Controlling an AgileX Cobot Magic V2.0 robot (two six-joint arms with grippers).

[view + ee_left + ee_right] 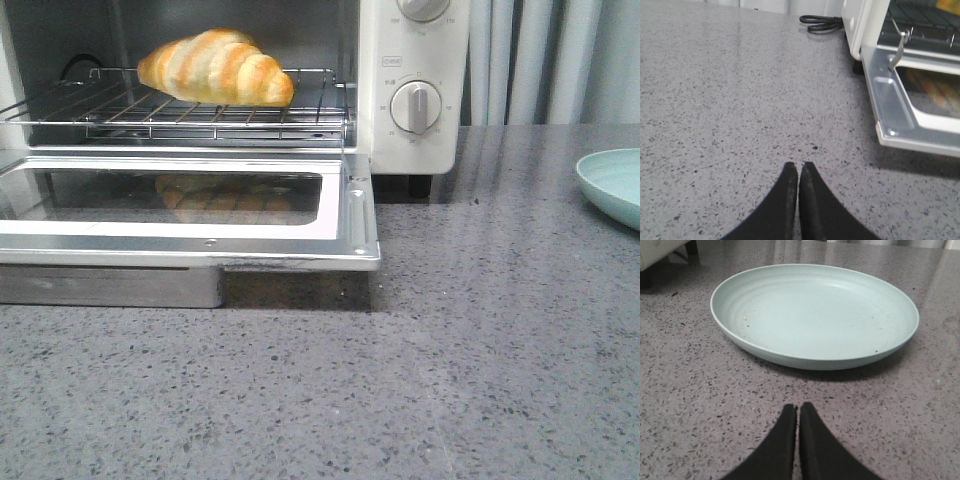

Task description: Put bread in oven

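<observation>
Bread (216, 67) sits on wire rack (190, 112) inside oven (400, 90), door (200, 210) dropped open. Left gripper (798, 172) closed, empty, over countertop (740, 100). Right gripper (797, 414) closed, empty, near plate (815, 315).

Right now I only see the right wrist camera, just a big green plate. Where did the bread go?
Observer: The bread lies on the wire rack inside the oven.
Operator: Is the oven shut?
Observer: No, its door hangs open, flat over the table.
Operator: What's the other hand doing?
Observer: The left gripper is shut and empty, beside the oven.
</observation>
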